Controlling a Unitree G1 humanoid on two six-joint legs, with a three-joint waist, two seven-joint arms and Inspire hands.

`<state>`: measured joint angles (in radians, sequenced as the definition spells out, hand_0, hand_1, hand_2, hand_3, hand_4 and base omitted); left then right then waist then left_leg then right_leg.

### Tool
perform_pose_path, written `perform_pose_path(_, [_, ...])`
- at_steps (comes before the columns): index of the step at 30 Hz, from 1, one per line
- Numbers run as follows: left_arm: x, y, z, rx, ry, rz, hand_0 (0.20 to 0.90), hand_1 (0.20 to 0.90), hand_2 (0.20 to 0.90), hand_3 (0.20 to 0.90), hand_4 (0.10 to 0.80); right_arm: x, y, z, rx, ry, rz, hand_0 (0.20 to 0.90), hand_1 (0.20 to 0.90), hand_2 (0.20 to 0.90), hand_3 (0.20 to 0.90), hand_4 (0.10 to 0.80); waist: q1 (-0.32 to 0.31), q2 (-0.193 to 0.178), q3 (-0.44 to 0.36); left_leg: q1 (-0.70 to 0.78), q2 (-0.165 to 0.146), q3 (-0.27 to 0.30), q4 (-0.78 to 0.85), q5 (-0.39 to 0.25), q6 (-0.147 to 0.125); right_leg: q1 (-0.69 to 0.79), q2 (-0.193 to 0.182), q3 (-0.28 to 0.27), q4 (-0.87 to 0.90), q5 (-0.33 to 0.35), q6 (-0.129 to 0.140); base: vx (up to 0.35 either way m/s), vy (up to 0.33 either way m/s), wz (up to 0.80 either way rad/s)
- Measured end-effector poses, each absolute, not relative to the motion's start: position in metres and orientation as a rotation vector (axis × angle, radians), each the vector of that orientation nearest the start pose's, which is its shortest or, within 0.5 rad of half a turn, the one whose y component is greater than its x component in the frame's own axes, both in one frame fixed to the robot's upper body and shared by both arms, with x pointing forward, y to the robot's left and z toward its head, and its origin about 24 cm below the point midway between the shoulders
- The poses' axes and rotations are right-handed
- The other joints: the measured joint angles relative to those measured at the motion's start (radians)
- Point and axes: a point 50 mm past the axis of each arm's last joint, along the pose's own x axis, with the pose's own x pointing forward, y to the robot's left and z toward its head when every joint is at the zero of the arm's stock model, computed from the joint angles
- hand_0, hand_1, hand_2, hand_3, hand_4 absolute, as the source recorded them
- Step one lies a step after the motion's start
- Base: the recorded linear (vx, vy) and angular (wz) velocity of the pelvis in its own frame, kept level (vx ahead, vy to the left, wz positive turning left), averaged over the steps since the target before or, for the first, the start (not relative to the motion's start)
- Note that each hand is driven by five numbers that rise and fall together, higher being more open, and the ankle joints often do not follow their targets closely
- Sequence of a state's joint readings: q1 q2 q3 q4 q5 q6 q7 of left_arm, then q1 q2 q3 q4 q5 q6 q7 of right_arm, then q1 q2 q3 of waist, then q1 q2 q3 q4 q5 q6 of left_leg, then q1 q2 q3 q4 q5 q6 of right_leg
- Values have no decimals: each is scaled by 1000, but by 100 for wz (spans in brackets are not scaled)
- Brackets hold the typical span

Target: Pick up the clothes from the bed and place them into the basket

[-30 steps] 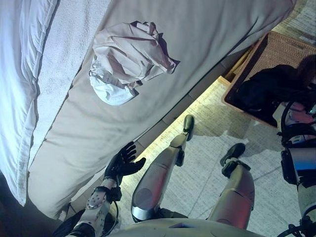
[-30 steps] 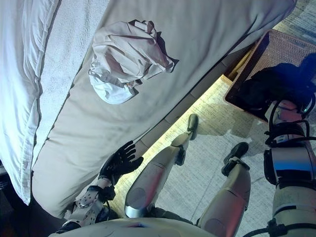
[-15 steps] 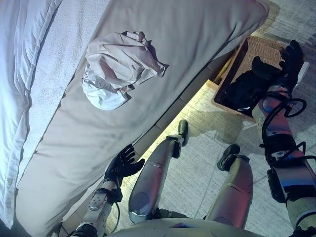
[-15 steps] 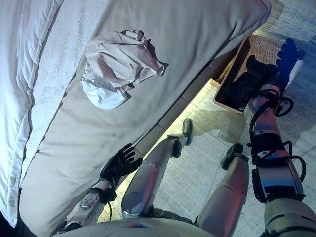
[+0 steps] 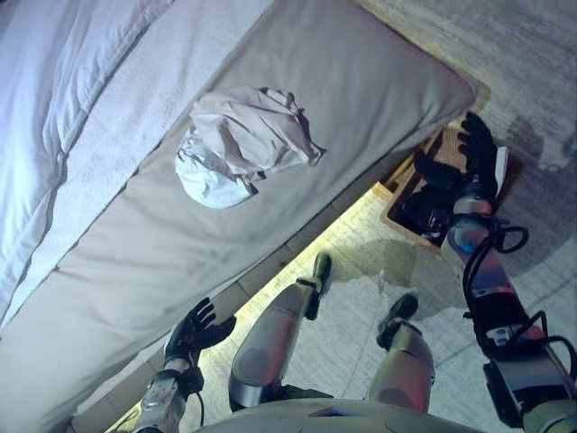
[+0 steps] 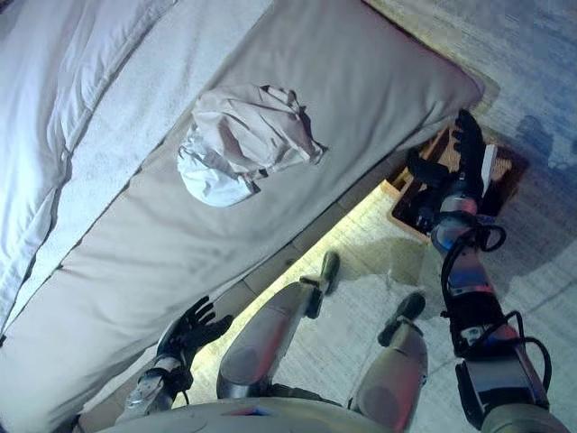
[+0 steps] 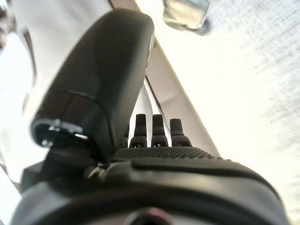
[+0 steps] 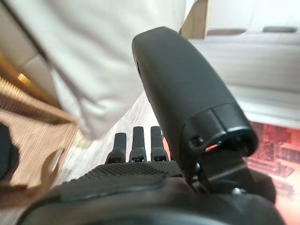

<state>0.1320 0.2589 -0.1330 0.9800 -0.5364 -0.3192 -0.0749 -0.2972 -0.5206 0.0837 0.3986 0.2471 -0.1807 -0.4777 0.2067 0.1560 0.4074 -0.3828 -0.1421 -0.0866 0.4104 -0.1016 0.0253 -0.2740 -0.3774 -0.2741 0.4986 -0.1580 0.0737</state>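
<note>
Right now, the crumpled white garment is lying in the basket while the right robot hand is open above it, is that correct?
Not quite: the garment lies on the bed, as the left eye view shows. The right robot hand is open above the basket, which holds dark clothes.

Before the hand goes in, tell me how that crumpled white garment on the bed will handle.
The white garment lies bunched in soft folds on the bed, so it is probably floppy and will droop. It looks like thin cloth, likely light. It should not roll.
</note>
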Motion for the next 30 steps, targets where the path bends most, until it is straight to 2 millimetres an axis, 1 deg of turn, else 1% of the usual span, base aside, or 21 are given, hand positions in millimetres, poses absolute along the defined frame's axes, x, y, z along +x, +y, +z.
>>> perform_pose_path(1, [110, 240, -134, -159, 753, 271, 900, 900, 900, 900, 800, 297, -267, 77, -266, -125, -477, 900, 900, 900, 900, 800, -9, -9, -12, 7, -5, -6, -12, 0, 0, 1, 10, 34, 35, 0, -1, 260, -221, 106])
perform_pose_path(2, [115, 240, -131, -153, 738, 276, 900, 900, 900, 900, 800, 294, -263, 70, -259, -104, -460, 900, 900, 900, 900, 800, -4, -16, -25, 42, -21, -68, -58, 48, 18, -15, 72, 76, 111, -7, -2, 250, -262, 65])
perform_pose_path(3, [117, 241, -130, -146, 736, 279, 900, 900, 900, 900, 800, 294, -261, 68, -249, -100, -455, 900, 900, 900, 900, 800, -11, -8, -26, 58, -14, -98, -87, 80, 39, -14, 119, 97, 112, -8, -3, 283, -362, 92])
perform_pose_path(4, [125, 242, -127, -133, 725, 270, 900, 900, 900, 900, 800, 291, -260, 64, -246, -88, -452, 900, 900, 900, 900, 800, -31, -6, -28, 100, -13, -175, -165, 124, 7, -3, 205, 138, 67, -18, -19, 269, -357, 114])
perform_pose_path(5, [131, 242, -125, -129, 710, 269, 900, 900, 900, 900, 800, 287, -262, 61, -250, -77, -453, 900, 900, 900, 900, 800, -53, -3, -29, 122, -9, -230, -211, 156, -30, 5, 263, 182, 14, -33, -48, 320, -389, 187])
perform_pose_path(6, [140, 242, -121, -125, 681, 268, 900, 900, 900, 900, 800, 279, -265, 54, -254, -55, -458, 900, 900, 900, 900, 800, -87, -7, -33, 159, -8, -311, -275, 158, -73, 17, 350, 247, -103, -30, -52, 279, -302, 205])
perform_pose_path(7, [150, 240, -120, -122, 672, 258, 900, 900, 900, 900, 800, 271, -269, 47, -261, -34, -461, 900, 900, 900, 900, 800, -115, -19, -35, 179, -8, -319, -302, 128, -36, 18, 388, 326, -190, -22, -49, 243, -277, 222])
perform_pose_path(8, [152, 240, -120, -108, 676, 248, 900, 900, 900, 900, 800, 265, -270, 40, -262, -9, -460, 900, 900, 900, 900, 800, -135, -37, -39, 199, -16, -318, -312, 117, -1, 11, 388, 364, -245, 3, -44, 177, -261, 176])
perform_pose_path(9, [152, 239, -120, -95, 681, 247, 900, 900, 900, 900, 800, 259, -271, 31, -262, 22, -451, 900, 900, 900, 900, 800, -148, -49, -44, 217, -24, -356, -304, 118, 1, -1, 391, 391, -248, 43, -40, 129, -236, 130])
perform_pose_path(10, [150, 239, -121, -91, 685, 253, 900, 900, 900, 900, 800, 256, -270, 27, -260, 39, -447, 900, 900, 900, 900, 800, -153, -55, -50, 222, -23, -354, -300, 120, 5, 1, 386, 390, -256, 58, -41, 134, -272, 108])
perform_pose_path(11, [142, 242, -122, -85, 696, 269, 900, 900, 900, 900, 800, 251, -268, 19, -247, 69, -438, 900, 900, 900, 900, 800, -154, -84, -74, 224, -22, -347, -301, 122, 19, 1, 363, 362, -240, 75, -32, 126, -232, 82])
perform_pose_path(13, [130, 242, -125, -60, 723, 285, 900, 900, 900, 900, 800, 238, -272, 6, -215, 125, -451, 900, 900, 900, 900, 800, -128, -133, -141, 230, 13, -333, -350, 69, 76, 26, 350, 278, -292, 108, -44, 94, -163, 112])
perform_pose_path(14, [131, 243, -126, -32, 738, 264, 900, 900, 900, 900, 800, 234, -276, 3, -203, 136, -471, 900, 900, 900, 900, 800, -134, -156, -147, 230, 43, -237, -327, 53, 60, 72, 328, 196, -359, 162, -62, 61, -55, 176])
perform_pose_path(16, [130, 237, -129, 7, 768, 213, 900, 900, 900, 900, 800, 223, -290, 2, -165, 147, -544, 900, 900, 900, 900, 800, -161, -158, -150, 197, 153, 0, -202, 32, 3, 168, 323, 34, -427, 176, -76, 59, 74, 203])
perform_pose_path(17, [129, 235, -130, 30, 785, 189, 900, 900, 900, 900, 800, 218, -295, 2, -157, 151, -572, 900, 900, 900, 900, 800, -175, -164, -156, 197, 197, 82, -183, 32, -30, 197, 318, -27, -438, 173, -76, 58, 167, 192])
perform_pose_path(18, [126, 232, -132, 50, 798, 166, 900, 900, 900, 900, 800, 215, -299, 3, -146, 149, -591, 900, 900, 900, 900, 800, -186, -173, -173, 199, 232, 150, -186, 39, -57, 209, 317, -65, -450, 157, -70, 53, 189, 152])
perform_pose_path(20, [122, 226, -136, 73, 834, 125, 900, 900, 900, 900, 800, 217, -303, 11, -134, 115, -601, 900, 900, 900, 900, 800, -184, -176, -188, 240, 285, 221, -241, 60, -95, 217, 320, -110, -464, 156, -66, 81, 192, 91])
perform_pose_path(24, [115, 224, -139, 93, 871, 111, 900, 900, 900, 900, 800, 225, -301, 12, -100, 135, -561, 900, 900, 900, 900, 800, -181, -172, -190, 366, 257, 197, -358, 67, -101, 216, 328, -120, -454, 156, -66, 71, 163, 16])
perform_pose_path(27, [115, 230, -138, 111, 872, 119, 900, 900, 900, 900, 800, 220, -304, -2, -104, 211, -558, 900, 900, 900, 900, 800, -180, -165, -197, 418, 226, 170, -408, 92, -72, 196, 337, -106, -406, 154, -63, 49, 92, -17])
perform_pose_path(29, [119, 239, -135, 135, 877, 129, 900, 900, 900, 900, 800, 210, -308, -16, -118, 296, -557, 900, 900, 900, 900, 800, -192, -170, -205, 424, 202, 173, -420, 97, -53, 149, 294, -87, -303, 140, -35, 94, -46, -11])
perform_pose_path(30, [121, 244, -134, 152, 874, 143, 900, 900, 900, 900, 800, 207, -309, -22, -133, 339, -558, 900, 900, 900, 900, 800, -216, -167, -206, 430, 194, 167, -431, 93, -59, 115, 272, -49, -233, 140, -34, 87, -130, 21])
